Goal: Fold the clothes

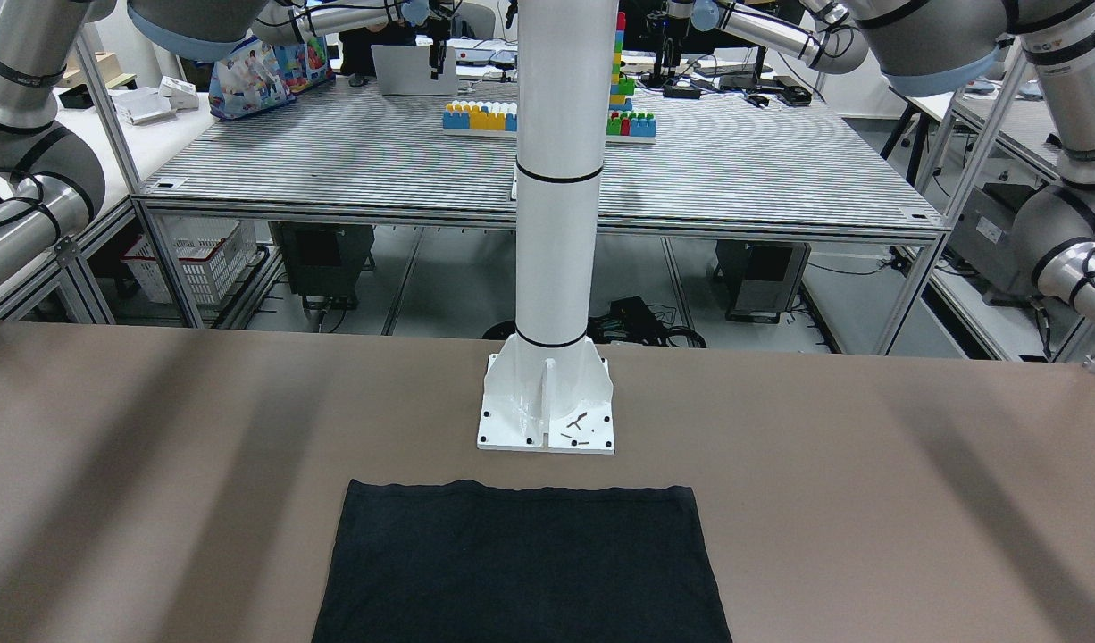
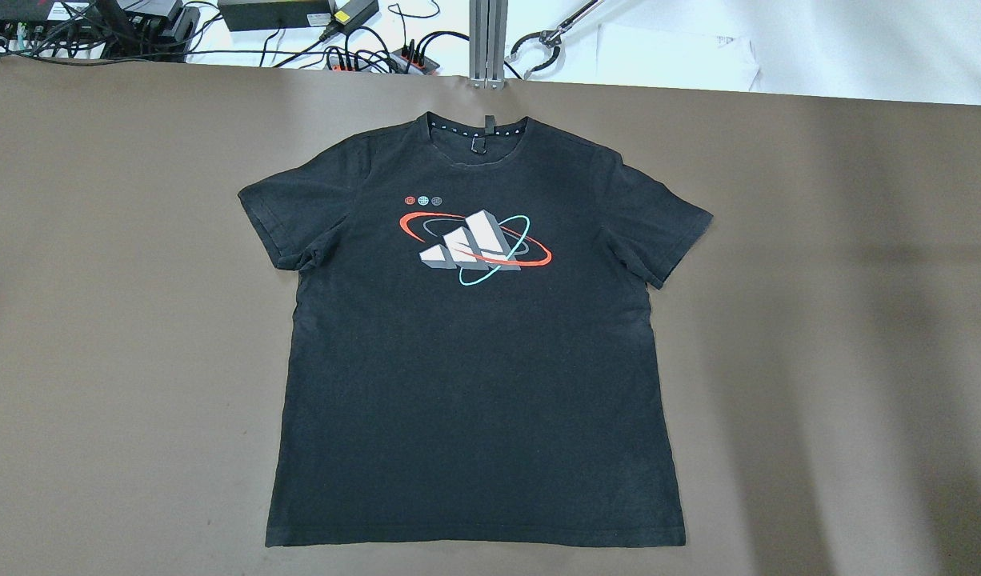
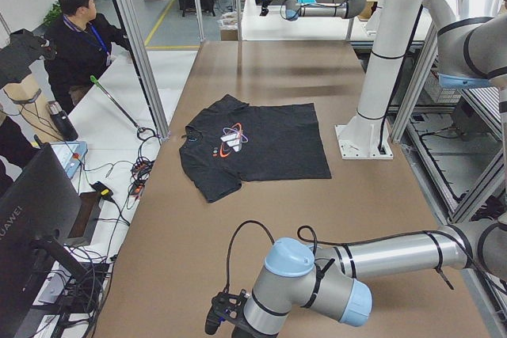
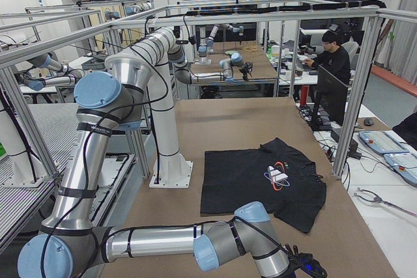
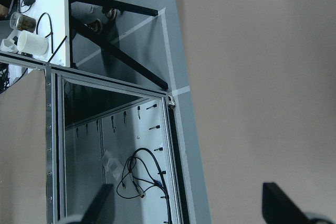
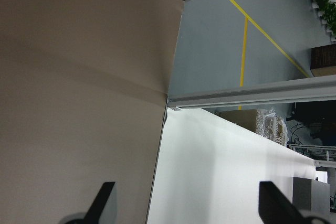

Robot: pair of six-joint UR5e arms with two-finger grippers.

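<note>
The clothes are a black short-sleeved T-shirt [image 2: 474, 384] with a white, red and teal print on the chest. It lies spread flat, face up, in the middle of the brown table [image 2: 98, 320], collar toward the far edge and hem [image 1: 521, 489] near the white pillar's base plate [image 1: 547, 420]. My left gripper [image 5: 189, 205] is open at the table's left end, far from the shirt [image 3: 269, 144]. My right gripper [image 6: 187, 200] is open at the table's right end, well away from the shirt [image 4: 247, 180]. Neither holds anything.
The white pillar [image 3: 380, 61] rises from the table's robot-side edge. Cables and power bricks [image 2: 298, 24] lie beyond the far edge. A seated person [image 3: 75, 37] and monitors [image 4: 326, 96] are on the operators' side. Bare table flanks the shirt on both sides.
</note>
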